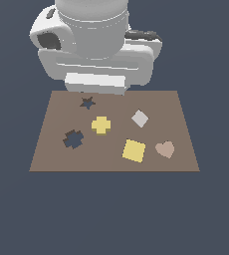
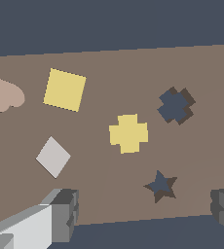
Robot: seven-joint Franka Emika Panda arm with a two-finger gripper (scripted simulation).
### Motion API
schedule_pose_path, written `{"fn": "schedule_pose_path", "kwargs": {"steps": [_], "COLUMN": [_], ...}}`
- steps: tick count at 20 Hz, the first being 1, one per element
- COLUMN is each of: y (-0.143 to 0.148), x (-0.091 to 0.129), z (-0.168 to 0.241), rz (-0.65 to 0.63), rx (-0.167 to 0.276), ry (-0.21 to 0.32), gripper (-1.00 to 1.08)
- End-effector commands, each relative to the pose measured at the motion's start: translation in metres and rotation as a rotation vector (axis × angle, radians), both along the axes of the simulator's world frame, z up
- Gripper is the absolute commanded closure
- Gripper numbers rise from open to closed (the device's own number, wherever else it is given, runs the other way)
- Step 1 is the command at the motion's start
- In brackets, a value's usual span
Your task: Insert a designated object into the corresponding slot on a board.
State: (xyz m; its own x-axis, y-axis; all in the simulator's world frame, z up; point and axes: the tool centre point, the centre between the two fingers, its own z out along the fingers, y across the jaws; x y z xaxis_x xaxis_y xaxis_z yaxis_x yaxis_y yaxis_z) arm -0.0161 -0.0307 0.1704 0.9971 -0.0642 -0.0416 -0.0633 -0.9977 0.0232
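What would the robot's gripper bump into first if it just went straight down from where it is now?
Probably bare board, near its far edge. In the wrist view the open gripper has one finger at each side, with the star-shaped cutout closest and the yellow cross further off. Depth is hard to judge.

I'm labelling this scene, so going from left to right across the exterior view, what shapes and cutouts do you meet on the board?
Cross-shaped slot → star cutout → yellow cross → yellow square → grey diamond → pink heart.
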Motion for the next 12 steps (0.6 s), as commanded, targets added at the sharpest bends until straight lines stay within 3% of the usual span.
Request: {"fn": "schedule_pose_path", "kwargs": {"steps": [1, 12], "y": [0.0, -0.004], "x": [0.0, 0.006], "z": [0.0, -0.036], "rz": [0.0, 0.023], "rx": [0.0, 0.006], "ry": [0.0, -0.013], "gripper": [-0.92, -0.92]}}
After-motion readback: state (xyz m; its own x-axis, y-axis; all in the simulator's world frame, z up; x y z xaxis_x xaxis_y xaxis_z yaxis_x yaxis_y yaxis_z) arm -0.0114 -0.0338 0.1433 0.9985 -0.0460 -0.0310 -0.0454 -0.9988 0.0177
